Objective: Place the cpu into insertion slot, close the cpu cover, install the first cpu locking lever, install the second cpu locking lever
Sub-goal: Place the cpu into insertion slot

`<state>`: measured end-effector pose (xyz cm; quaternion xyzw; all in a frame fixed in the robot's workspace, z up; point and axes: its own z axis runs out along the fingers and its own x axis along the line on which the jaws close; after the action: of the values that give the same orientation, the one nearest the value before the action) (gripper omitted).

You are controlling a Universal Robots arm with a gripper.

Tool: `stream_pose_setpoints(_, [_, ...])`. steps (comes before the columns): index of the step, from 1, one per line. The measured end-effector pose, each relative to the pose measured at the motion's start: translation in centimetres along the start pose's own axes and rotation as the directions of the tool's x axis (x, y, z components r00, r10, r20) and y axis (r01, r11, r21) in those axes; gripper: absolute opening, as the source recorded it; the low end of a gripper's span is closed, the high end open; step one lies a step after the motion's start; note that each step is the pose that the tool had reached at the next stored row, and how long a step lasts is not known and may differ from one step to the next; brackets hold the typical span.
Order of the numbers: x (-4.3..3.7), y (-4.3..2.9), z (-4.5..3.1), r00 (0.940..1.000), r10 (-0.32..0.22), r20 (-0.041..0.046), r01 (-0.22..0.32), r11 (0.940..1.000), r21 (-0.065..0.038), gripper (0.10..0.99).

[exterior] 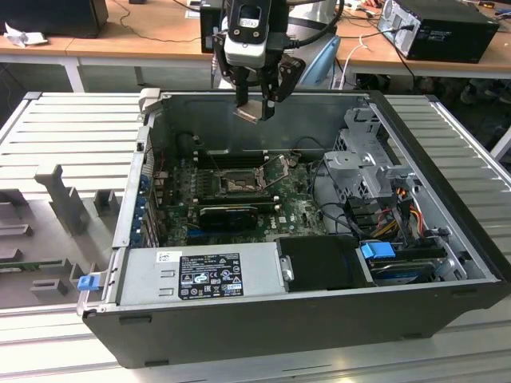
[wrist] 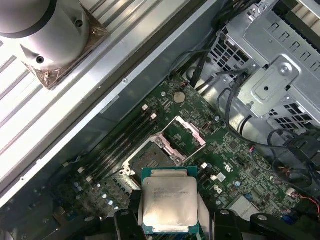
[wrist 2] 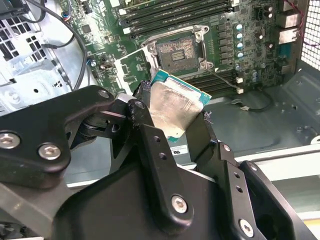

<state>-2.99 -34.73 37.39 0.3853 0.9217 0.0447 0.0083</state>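
**A:** State step in hand.

**B:** Judged step one: cpu (exterior: 251,112) clamped in narrowed gripper (exterior: 257,108), above the case (exterior: 263,319), 12 o'clock from insertion slot (exterior: 237,185) in the exterior view. Calls for squaring cpu to slot rim.

**A:** Compare views.

**B:** From exterior view, clearance above case; from first wrist view, silvery cpu top, open cpu cover (wrist: 192,130).

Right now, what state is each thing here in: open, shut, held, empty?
gripper: shut on the cpu, up above the case.
cpu: held in the air, not yet in the slot.
slot: empty, contacts bare.
cover: swung open beside the slot.
case: open, its inside showing.
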Motion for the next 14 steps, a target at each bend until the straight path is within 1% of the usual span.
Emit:
stream_pose_setpoints(9, [0.0,0.0,0.02,0.9982,0.06,0.0053,-0.06,0.9982,-0.001,0.529])
stream_pose_setpoints(11, [0.0,0.0,0.04,0.997,0.077,0.0068,-0.077,0.997,-0.002,0.529])
stream_pose_setpoints(14, [0.0,-0.01,0.1,0.9933,0.115,0.0101,-0.115,0.9934,-0.003,0.529])
